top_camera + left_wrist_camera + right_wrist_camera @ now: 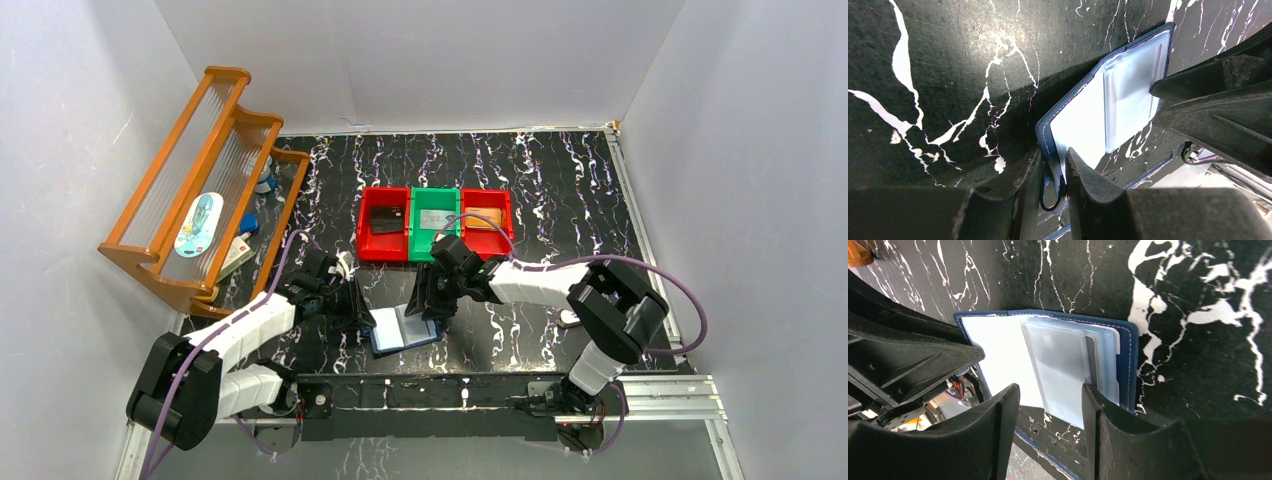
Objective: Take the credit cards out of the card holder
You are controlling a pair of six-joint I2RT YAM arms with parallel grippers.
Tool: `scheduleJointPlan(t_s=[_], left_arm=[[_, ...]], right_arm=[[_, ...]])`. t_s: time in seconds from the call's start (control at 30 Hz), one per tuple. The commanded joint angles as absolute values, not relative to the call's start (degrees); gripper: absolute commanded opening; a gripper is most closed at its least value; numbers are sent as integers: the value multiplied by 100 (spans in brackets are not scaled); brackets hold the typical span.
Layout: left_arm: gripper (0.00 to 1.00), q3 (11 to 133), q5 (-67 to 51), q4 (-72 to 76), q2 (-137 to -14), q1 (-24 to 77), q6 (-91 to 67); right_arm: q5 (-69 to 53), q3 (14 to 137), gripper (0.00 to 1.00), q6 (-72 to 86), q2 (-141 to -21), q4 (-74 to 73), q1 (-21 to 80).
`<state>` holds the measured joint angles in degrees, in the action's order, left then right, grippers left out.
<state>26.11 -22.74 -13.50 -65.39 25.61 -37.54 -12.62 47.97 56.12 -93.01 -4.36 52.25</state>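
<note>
The navy card holder point(405, 330) lies open near the table's front edge, its pale clear sleeves point(1060, 365) fanned out. My left gripper point(1053, 152) is shut on the holder's navy cover edge point(1044, 137) at its left side. My right gripper point(1050, 387) hovers open over the sleeves; one sleeve lies between its fingers and nothing is pinched. A thin dark grey strip point(1090, 362) shows behind the front sleeve; I cannot tell whether it is a card. A black credit card point(386, 218) lies in the left red bin point(383, 250).
A green bin point(420, 245) holds a silver-grey card point(436, 217), and the right red bin point(505, 210) holds an orange card point(482, 220). A wooden rack point(200, 190) with small items stands at the left. A metal rail point(450, 385) runs along the front edge.
</note>
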Motion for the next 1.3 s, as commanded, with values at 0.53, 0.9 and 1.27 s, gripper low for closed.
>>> scheduleJointPlan(t_s=[0.53, 0.9, 1.27], left_arm=[[20, 2892, -2417, -1503, -6657, 2540, -3551], [20, 2901, -2424, -1507, -6636, 2540, -3559], [20, 2918, -2460, -1496, -6696, 2540, -3531]], right_arm=[[-368, 5393, 57, 5078, -9015, -1277, 5436], [-613, 5481, 56, 5074, -9380, -1223, 5486], [-779, 5524, 51, 5029, -9331, -1056, 5516]])
